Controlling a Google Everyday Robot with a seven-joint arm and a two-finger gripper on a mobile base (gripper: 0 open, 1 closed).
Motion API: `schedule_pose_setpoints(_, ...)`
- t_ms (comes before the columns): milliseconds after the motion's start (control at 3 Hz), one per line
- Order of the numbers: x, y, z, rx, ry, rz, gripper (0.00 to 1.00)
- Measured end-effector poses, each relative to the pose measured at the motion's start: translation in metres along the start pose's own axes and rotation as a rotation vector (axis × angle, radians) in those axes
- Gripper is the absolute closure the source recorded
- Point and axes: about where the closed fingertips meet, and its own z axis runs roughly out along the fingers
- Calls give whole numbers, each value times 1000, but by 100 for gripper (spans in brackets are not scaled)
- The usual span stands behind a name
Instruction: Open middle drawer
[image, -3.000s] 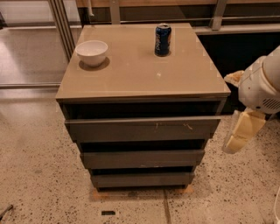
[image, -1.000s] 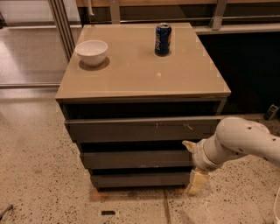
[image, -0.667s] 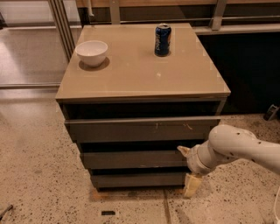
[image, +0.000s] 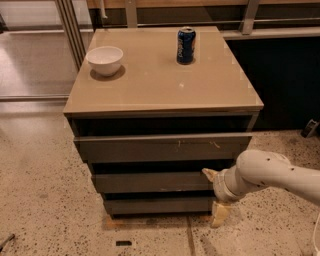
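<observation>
The middle drawer (image: 150, 182) is the plain dark grey-brown front between the wider scratched top front (image: 160, 148) and the shorter bottom front (image: 155, 205) of a tan-topped cabinet. It looks shut. My gripper (image: 213, 194) is at the right end of the middle drawer, on a white arm that comes in from the right. Its cream fingers are spread apart. The upper fingertip (image: 207, 173) touches or nearly touches the drawer's upper right corner. The lower finger (image: 218, 215) hangs near the floor beside the bottom front. It holds nothing.
A white bowl (image: 105, 60) and a blue soda can (image: 186, 45) stand on the cabinet top (image: 160, 90). A metal-framed glass partition (image: 67, 30) stands at the back left. Speckled floor surrounds the cabinet, and a dark panel is at the right.
The arm has swung down from the right side and moved left along the cabinet front. The gripper now sits at the middle drawer's right end. The drawers have not moved.
</observation>
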Motion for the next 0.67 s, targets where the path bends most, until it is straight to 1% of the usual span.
schedule_pose_setpoints(333,13,-7,20,48,23,-76,0)
schedule_pose_setpoints(667,20,-17,38,81,15,-119,0)
